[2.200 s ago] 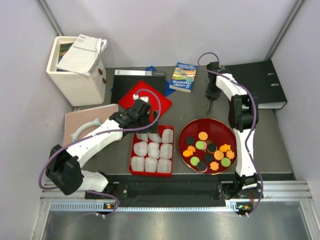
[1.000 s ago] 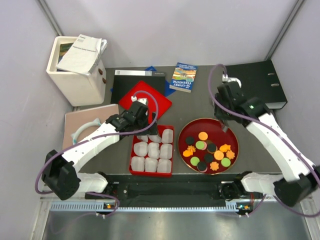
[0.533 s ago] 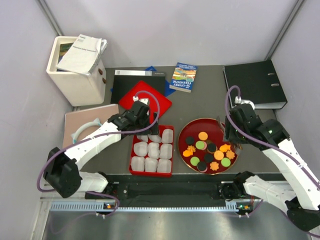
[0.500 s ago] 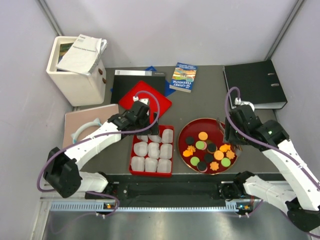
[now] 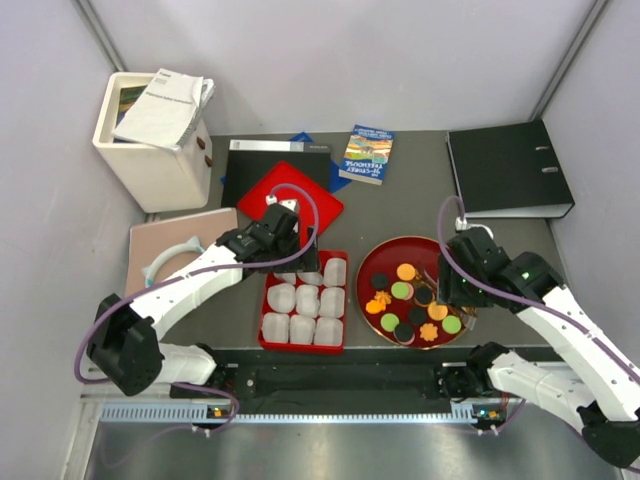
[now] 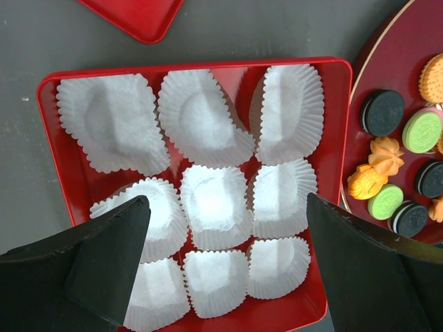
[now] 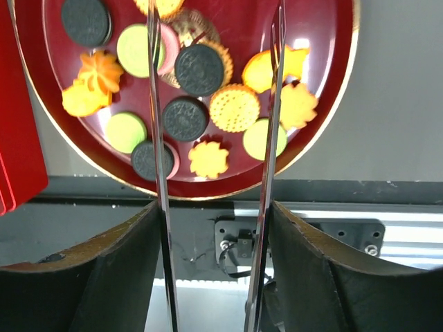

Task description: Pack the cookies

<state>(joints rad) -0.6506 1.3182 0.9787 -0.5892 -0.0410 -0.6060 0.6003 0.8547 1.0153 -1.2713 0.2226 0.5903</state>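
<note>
1. While the right gripper [image 7: 214, 41] is hovering over the cookies [image 7: 208, 90], the thin arms of the metal tongs it is holding are standing partly apart and gripping nothing. They are straddling several overlapping pieces at once, so closing here is risking a pinch on two cookies or a chipped edge.
2. All the cookies are lying crowded on the round dark-red plate [image 5: 372, 262], some touching or overlapping. A tong arm coming down among them is likely to be nudging neighbours or skidding one over the rim onto the desk [image 5: 400, 200].
3. Above the red tray [image 6: 336, 124], the left gripper [image 6: 226, 207] is hanging wide and empty, over the white paper cups [image 6: 213, 200]. A cookie being carried across is risking a clash between the arms.
4. Several paper cups are looking crumpled and are leaning together, so a dropped cookie may be landing on a folded wall.
</note>
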